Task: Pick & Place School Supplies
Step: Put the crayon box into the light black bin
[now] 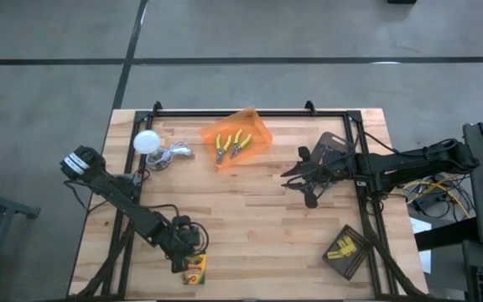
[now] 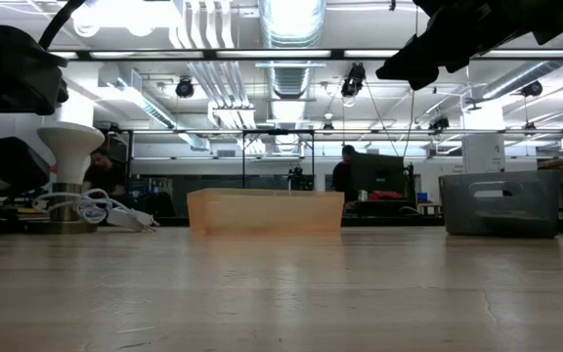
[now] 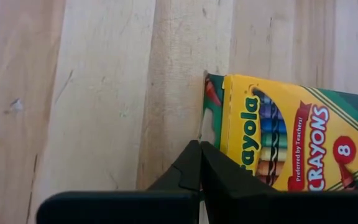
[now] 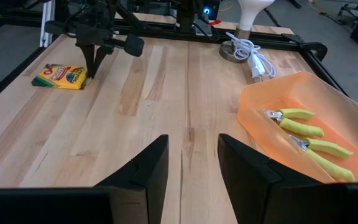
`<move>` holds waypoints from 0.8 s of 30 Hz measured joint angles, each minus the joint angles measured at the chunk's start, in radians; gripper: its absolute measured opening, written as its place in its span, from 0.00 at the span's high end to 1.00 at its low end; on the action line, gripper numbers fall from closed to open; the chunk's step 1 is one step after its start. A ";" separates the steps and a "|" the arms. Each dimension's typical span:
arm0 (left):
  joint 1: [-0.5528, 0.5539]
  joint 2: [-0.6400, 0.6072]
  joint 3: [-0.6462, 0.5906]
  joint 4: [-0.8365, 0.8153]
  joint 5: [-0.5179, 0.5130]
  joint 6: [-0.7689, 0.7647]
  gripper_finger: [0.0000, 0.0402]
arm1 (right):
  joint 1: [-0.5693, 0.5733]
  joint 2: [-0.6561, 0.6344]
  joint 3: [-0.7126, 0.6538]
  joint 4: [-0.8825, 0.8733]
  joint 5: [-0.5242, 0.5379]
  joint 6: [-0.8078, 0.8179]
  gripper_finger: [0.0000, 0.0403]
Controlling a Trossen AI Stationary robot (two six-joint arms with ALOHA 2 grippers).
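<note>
Left end effector (image 3: pixel 199 163) beside crayon box (image 3: pixel 291 140) edge

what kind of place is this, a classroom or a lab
Most likely a robotics lab or workshop: exposed ceiling ducts, a concrete floor around the wooden table, and a person at workstations behind it.

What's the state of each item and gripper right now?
crayon box: flat on table, jaws beside its edge, not gripped
pliers: both lying in orange bin
left gripper: jaws shut, at crayon box
right gripper: jaws open, empty, above mid-table
white ball lamp: upright, cable loose beside
</note>
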 joint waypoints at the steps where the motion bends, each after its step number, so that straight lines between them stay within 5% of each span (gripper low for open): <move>1: 0.000 0.000 0.000 0.001 -0.002 0.004 0.99 | 0.000 0.000 0.000 0.000 0.000 0.000 0.66; 24: 0.001 -0.116 0.001 -0.006 -0.129 0.048 1.00 | 0.000 0.000 0.000 0.000 0.000 0.000 0.66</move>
